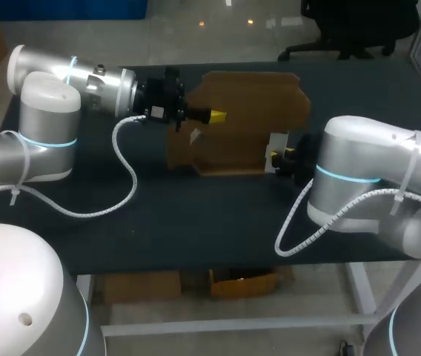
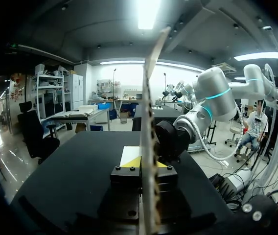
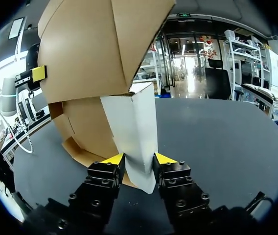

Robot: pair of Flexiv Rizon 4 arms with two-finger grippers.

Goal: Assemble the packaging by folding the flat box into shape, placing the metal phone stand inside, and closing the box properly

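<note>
Box: brown cardboard (image 1: pixel 240 119), not yet a closed shape, mid-table and towards the far side, spanning between the two grippers.
Long axis: runs left to right across the table (image 1: pixel 196 215), from one gripper to the other.
Left gripper: (image 1: pixel 214 116) on the box's left edge. In the left wrist view the panel stands edge-on between the yellow tips, which are closed in on it from both sides. Pinching the cardboard.
Right gripper: (image 3: pixel 138 159) on the box's right end, yellow tips on either side of the white flap (image 3: pixel 134 127), not yet clamped on it. Part open, with the flap between the fingers.
Key relation: the brown panels rise ahead of and above the right gripper. The flap is the right end and the left gripper the left end, so the arms face each other along the long axis, each already on its own end.
Nearer arm: neither, both are at the box.
Look of box: plain brown outside and a paler white flap at the right end. The right wrist view shows two brown panels meeting at a crease, partly opened out. Its lower edge seems to sit on the table, though that is hard to confirm.
Phone stand: not visible in any view.
Judgement: early folding step. The next move likely depends on pushing or swinging the ends about that crease.
Risk: thin board could buckle or slip from the pinch.
</note>
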